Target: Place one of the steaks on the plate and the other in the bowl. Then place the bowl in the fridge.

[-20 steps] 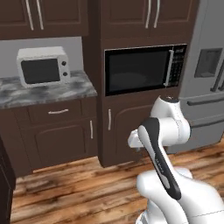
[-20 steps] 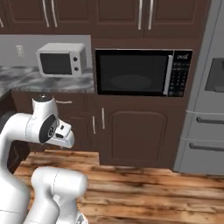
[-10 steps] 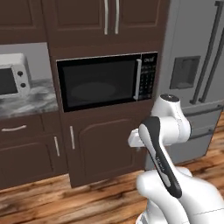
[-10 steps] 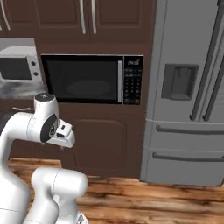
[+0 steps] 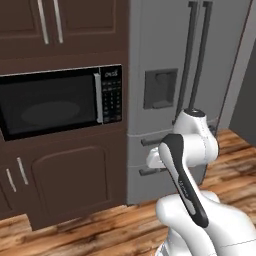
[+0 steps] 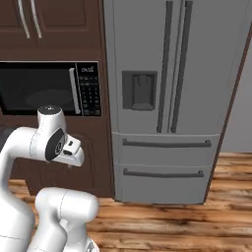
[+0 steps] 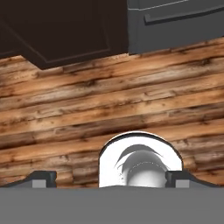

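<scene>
The fridge [image 5: 165, 60] is a tall grey steel French-door unit with long dark handles, a dispenser recess and two lower drawers; it stands shut, right of centre in the left base view. In the right base view the fridge [image 6: 138, 39] fills the middle and right. My arm is folded close above the base with the hand pointing down at the floor. In the hand view my gripper [image 7: 111, 179] is open, its fingertips [image 7: 43, 178] wide apart with nothing between them, and a fridge drawer [image 7: 175, 17] shows at the top right. The steaks, the plate and the bowl are out of view.
A black built-in microwave [image 5: 55, 102] sits in dark wood cabinetry left of the fridge; the microwave [image 6: 44, 88] is also at the left of the right base view. Below it is a dark cabinet door [image 5: 70, 180]. Wooden plank floor [image 7: 109, 100] lies under the hand.
The whole picture has shifted left as the base drove right: the counter and small white microwave left the views and the fridge came to the middle. The arm's pose is unchanged, gripper still open.
</scene>
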### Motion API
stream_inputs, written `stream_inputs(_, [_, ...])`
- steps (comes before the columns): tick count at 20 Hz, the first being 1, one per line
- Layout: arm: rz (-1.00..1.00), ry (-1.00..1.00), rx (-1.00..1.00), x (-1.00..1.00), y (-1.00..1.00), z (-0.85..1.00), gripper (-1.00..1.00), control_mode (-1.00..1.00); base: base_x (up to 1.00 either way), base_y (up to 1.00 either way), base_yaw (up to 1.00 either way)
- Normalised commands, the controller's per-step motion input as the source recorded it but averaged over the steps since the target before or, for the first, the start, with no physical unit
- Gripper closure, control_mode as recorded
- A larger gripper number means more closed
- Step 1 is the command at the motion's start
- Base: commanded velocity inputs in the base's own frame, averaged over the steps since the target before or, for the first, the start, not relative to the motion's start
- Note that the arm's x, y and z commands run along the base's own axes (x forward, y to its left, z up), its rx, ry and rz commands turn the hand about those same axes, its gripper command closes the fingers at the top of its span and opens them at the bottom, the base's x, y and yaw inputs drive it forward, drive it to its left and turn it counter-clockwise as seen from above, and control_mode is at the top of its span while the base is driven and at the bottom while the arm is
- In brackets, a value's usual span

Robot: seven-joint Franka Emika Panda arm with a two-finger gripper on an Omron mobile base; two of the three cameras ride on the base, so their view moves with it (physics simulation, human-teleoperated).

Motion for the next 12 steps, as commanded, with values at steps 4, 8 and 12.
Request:
stream_inputs(4, [0.00,0.00,0.00,0.00,0.00,0.00,-1.00,1.00,0.10,-1.00,0.24])
stream_inputs(8, [0.00,0.00,0.00,0.00,0.00,0.00,-1.00,1.00,0.08,-1.00,0.22])
stream_inputs(12, [0.00,0.00,0.00,0.00,0.00,0.00,-1.00,1.00,0.17,-0.92,0.22])
